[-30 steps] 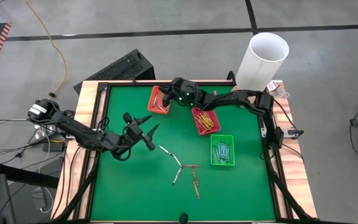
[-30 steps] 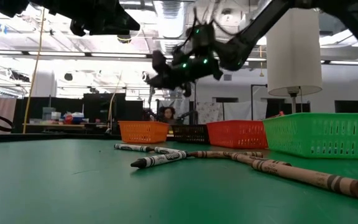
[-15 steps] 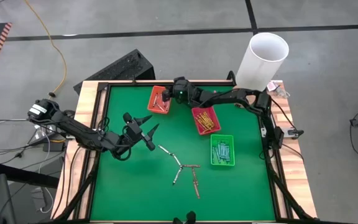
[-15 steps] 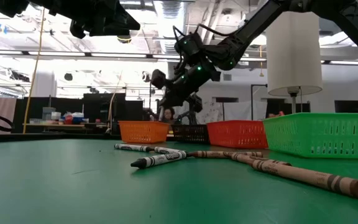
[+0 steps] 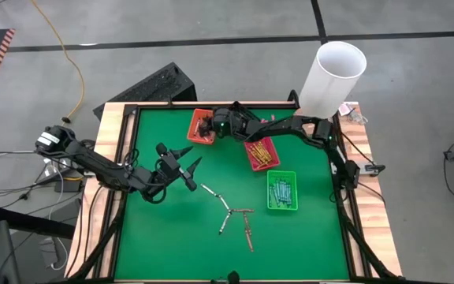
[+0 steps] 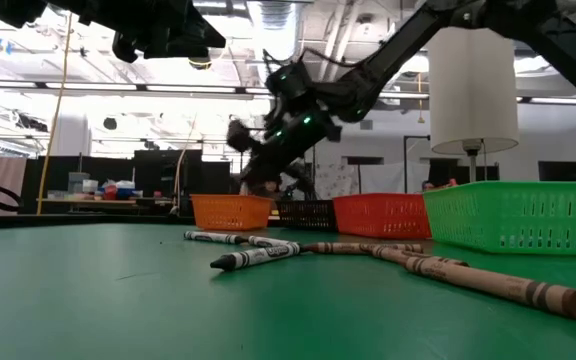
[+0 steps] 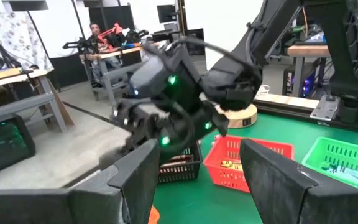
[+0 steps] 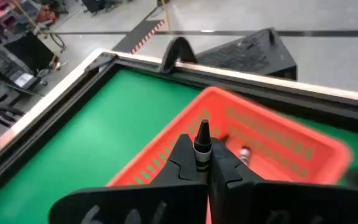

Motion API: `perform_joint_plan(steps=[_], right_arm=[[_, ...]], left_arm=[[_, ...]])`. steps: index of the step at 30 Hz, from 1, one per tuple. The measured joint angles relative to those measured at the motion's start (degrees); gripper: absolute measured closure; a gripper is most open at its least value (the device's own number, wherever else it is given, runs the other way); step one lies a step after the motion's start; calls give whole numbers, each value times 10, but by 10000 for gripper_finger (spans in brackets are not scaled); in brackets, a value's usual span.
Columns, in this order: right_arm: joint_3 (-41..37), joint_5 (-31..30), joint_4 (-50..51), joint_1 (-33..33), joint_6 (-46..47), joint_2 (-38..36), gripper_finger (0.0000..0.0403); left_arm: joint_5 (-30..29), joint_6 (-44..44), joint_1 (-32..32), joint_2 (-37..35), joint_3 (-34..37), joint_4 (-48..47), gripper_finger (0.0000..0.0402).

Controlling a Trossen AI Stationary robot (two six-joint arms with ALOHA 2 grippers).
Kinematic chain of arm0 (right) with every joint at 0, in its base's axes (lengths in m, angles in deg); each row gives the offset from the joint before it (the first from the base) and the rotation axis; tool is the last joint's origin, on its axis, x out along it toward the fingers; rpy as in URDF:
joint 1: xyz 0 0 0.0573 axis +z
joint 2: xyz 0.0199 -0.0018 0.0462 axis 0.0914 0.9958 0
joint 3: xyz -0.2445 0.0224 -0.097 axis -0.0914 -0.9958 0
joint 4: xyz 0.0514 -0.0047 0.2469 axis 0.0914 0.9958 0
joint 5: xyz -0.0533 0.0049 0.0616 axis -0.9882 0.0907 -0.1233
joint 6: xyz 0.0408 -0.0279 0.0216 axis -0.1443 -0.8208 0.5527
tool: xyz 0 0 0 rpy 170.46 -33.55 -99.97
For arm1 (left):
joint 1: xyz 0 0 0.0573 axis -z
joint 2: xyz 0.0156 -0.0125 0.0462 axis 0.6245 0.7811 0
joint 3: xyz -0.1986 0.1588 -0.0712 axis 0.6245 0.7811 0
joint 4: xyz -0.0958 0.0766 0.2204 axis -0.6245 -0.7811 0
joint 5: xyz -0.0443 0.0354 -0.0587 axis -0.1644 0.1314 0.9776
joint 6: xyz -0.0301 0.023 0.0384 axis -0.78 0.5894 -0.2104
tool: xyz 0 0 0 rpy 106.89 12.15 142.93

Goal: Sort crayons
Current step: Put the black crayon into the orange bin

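The right gripper [image 8: 202, 163] is clamped on a dark-tipped crayon [image 8: 201, 142] above the orange tray [image 5: 202, 126] — release off-centre and it could glance off the rim onto the green mat [image 5: 172, 229]. The left gripper [image 5: 186, 167], fingers apart, waits beside the tray; loose crayons [image 5: 231, 214] lie further out.

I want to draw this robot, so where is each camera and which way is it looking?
High view: above the table, looking straight down; both arms show, left claw open, and loose crayons.
Low view: at tabletop height, looking across the crayons into the room; the right arm reaches down.
Left wrist view: on the left arm, past its own fingers, toward the right arm.
Right wrist view: on the right arm, its claw shut on a black crayon over the orange tray.
Shared: the orange tray shows in both the high and right wrist views.
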Motion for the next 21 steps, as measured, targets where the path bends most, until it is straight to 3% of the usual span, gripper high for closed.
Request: perform_joint_plan(steps=[10,21], right_arm=[[61,0,67,3,-19,30,379],[63,0,79,3,-30,30,319]], left_arm=[[1,-2,0,0,0,1,187],[0,-7,0,0,0,-1,187]])
